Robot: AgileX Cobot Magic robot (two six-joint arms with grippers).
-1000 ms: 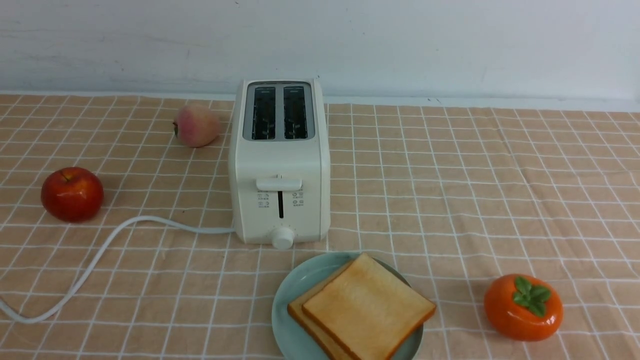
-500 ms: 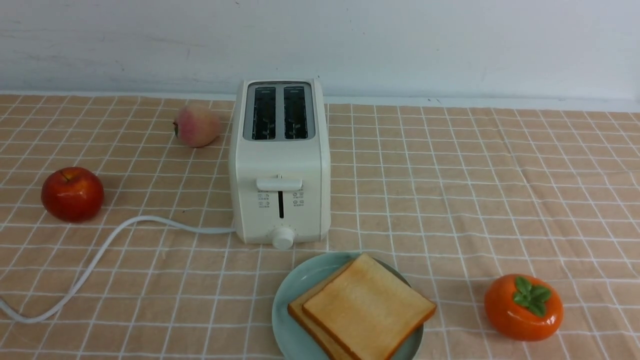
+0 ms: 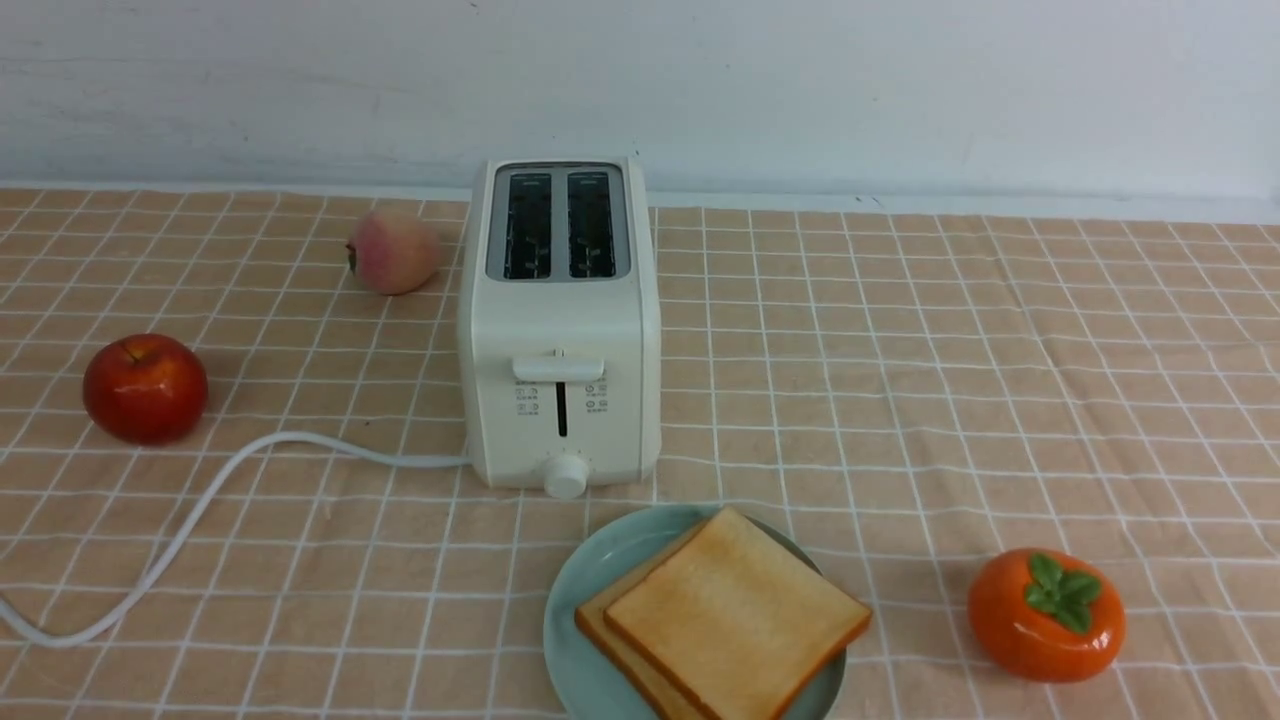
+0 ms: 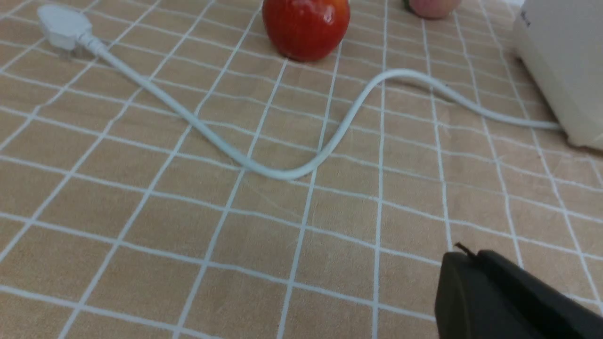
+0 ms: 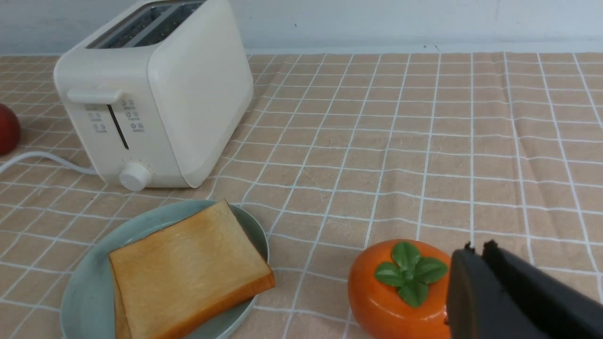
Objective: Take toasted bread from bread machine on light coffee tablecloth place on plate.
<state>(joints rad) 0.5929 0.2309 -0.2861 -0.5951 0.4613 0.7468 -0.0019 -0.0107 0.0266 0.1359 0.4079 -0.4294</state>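
Nothing had shifted since a second earlier: both slices of toasted bread [image 3: 735, 612] lay stacked on the plate [image 3: 585, 590], just in front of the bread machine [image 3: 558, 325] with its empty slots. Each arm's fingers [image 4: 471, 268] [image 5: 476, 263] sat pressed together above the tablecloth [image 3: 900, 380], the right pair well higher than an orange persimmon [image 3: 1046, 615].

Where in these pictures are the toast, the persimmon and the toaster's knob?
toast [image 3: 735, 610], front view, top slice's face.
persimmon [image 5: 391, 292], right wrist view, orange skin beside the leaves.
knob [image 3: 566, 476], front view, its round front.
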